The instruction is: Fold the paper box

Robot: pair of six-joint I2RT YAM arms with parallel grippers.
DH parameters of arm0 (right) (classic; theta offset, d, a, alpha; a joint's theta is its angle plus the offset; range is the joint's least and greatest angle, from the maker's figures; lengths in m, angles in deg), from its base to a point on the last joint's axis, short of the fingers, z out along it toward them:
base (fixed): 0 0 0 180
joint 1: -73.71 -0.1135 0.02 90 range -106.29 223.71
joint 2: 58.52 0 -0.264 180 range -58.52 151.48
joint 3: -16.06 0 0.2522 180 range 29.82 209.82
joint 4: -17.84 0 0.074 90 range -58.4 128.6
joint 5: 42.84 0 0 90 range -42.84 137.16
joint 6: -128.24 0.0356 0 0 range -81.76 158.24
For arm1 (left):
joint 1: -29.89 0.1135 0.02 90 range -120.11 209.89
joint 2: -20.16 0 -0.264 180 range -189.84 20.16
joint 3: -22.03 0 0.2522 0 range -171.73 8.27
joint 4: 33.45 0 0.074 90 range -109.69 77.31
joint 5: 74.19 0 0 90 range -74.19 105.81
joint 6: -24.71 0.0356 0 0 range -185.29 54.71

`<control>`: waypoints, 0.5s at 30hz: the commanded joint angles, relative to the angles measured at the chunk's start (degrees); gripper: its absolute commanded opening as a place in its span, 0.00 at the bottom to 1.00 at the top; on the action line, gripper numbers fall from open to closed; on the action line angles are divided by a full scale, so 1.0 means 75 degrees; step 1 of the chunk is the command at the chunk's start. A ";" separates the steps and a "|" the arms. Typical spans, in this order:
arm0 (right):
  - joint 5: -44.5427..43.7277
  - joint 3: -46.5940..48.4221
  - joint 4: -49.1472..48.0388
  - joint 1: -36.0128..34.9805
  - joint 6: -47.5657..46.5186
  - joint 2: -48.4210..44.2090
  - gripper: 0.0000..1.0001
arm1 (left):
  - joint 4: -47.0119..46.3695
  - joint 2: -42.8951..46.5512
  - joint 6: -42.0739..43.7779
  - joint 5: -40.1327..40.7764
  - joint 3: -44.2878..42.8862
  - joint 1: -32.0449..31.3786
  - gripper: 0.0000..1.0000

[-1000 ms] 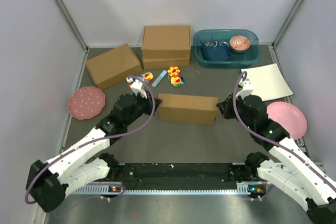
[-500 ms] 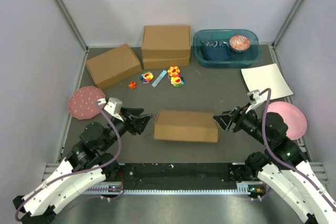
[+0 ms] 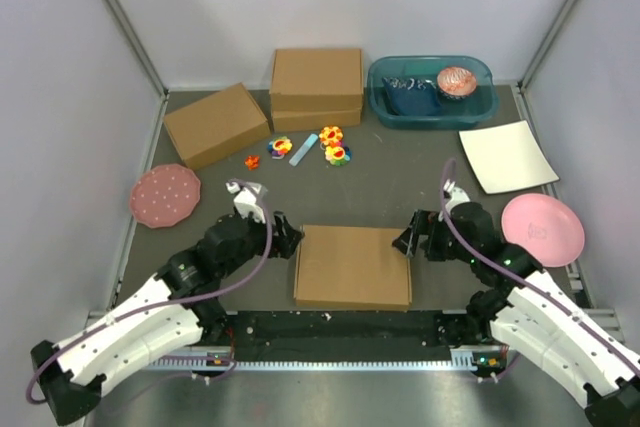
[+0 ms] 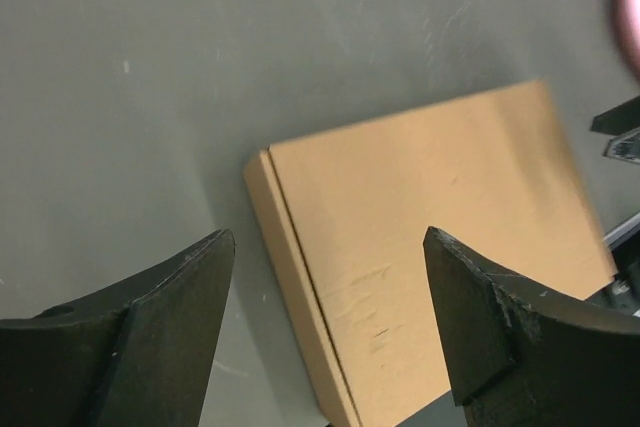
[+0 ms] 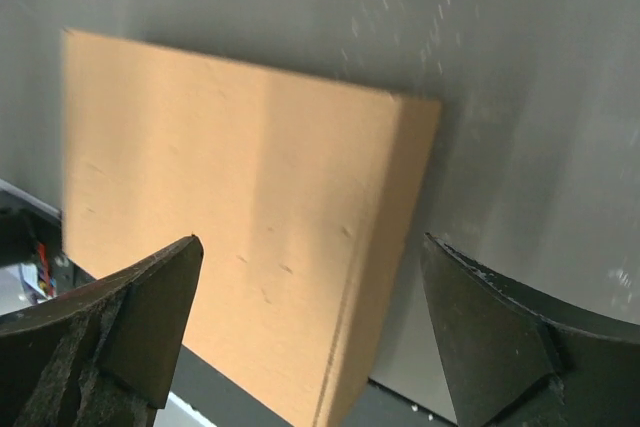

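The paper box (image 3: 352, 265) lies shut and flat at 6 o'clock on the table (image 3: 400, 172), close to the near rail between the two arm bases, its broad plain brown face turned up. The left claw (image 3: 285, 237) sits off the box's 10 o'clock corner, and the right claw (image 3: 405, 239) off its 2 o'clock corner, so the box lies between them. From the left wrist, the left claw (image 4: 328, 237) is spread wide, its dark fingers (image 4: 150, 337) well apart with the box (image 4: 430, 247) below them and nothing pinched. The right wrist shows the same: the right claw (image 5: 310, 241) is spread, its fingers (image 5: 500, 347) standing clear to either side of the box (image 5: 230, 207), holding nothing. From up here I cannot tell whether either claw touches the cardboard. At 11 o'clock a smaller brown box (image 3: 215, 124) sits at an angle, and just beside it at 12 o'clock stands a taller brown box (image 3: 316, 82). A teal bin (image 3: 480, 107) is at 1 o'clock with a few things inside. Small bright toys (image 3: 333, 145) are scattered near the taller box. A speckled pink plate (image 3: 164, 195) lies at 9 o'clock, a plain pink plate (image 3: 542, 229) at 3 o'clock, and a white sheet (image 3: 508, 156) at 2 o'clock.
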 commanded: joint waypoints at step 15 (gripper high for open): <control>0.0856 -0.2568 -0.3682 0.0060 0.1120 0.0843 0.59 | -0.3722 -0.2844 -0.0976 -0.1764 0.2034 0.0237 0.72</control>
